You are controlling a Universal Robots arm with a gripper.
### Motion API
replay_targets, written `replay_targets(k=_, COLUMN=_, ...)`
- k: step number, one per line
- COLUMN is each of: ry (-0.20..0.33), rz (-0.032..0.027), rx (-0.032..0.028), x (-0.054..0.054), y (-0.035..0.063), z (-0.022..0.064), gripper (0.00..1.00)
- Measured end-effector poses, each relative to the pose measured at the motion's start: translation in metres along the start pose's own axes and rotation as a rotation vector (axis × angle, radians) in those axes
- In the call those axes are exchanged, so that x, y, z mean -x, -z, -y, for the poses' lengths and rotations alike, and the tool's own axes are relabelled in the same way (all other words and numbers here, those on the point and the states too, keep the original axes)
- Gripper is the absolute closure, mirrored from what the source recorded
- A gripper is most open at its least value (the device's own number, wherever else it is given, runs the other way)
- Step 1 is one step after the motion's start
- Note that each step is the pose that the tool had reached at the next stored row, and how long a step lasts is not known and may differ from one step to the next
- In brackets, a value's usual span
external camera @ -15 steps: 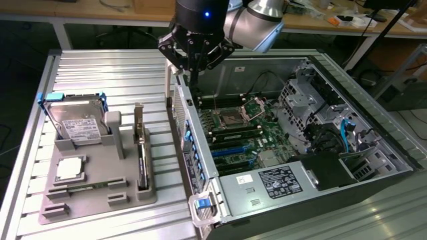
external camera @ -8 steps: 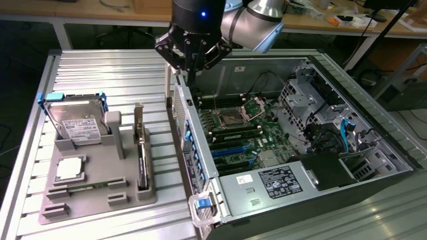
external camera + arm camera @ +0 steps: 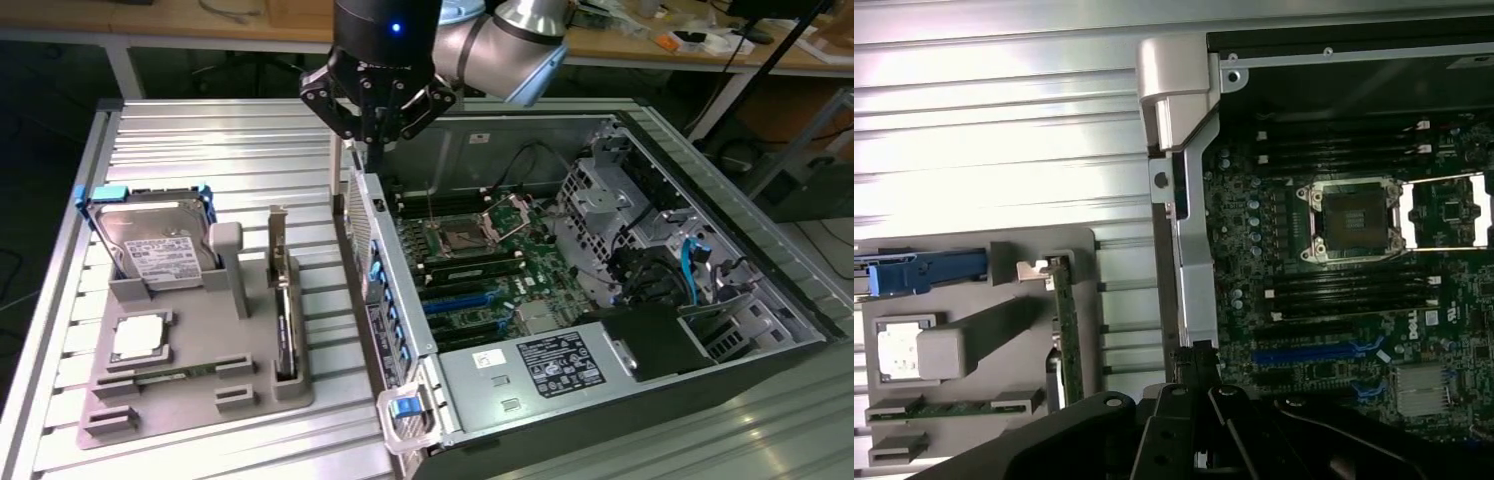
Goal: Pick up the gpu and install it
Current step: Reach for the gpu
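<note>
The gpu [image 3: 282, 300] stands on edge in a slot of the grey holder tray [image 3: 260, 395], green board upright with its silver bracket at the far end. In the wrist view the gpu [image 3: 1065, 335] appears as a thin green strip beside the case. My gripper [image 3: 375, 152] hangs above the rear wall of the open computer case [image 3: 400, 290], to the exterior view's right of the gpu and well apart from it. Its fingers are shut together with nothing between them. The gripper [image 3: 1194, 362] tips point down at the case's edge.
The motherboard [image 3: 467, 260] lies in the case, with an open CPU socket [image 3: 1354, 220] and blue expansion slots [image 3: 1319, 352]. On the tray are a hard drive [image 3: 154, 250] in a blue frame, a square CPU chip [image 3: 140, 335] and a memory stick [image 3: 160, 376]. Benches stand behind.
</note>
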State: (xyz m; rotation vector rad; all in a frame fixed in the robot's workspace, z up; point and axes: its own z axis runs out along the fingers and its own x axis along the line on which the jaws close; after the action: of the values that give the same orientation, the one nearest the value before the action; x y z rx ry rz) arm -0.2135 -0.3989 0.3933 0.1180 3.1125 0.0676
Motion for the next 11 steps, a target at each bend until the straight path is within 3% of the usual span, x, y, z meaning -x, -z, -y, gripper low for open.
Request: replay_targets(k=11, ry=0.0, rz=0.0, rx=0.0, x=-0.0069, y=0.0002, z=0.0005, gripper=0.89)
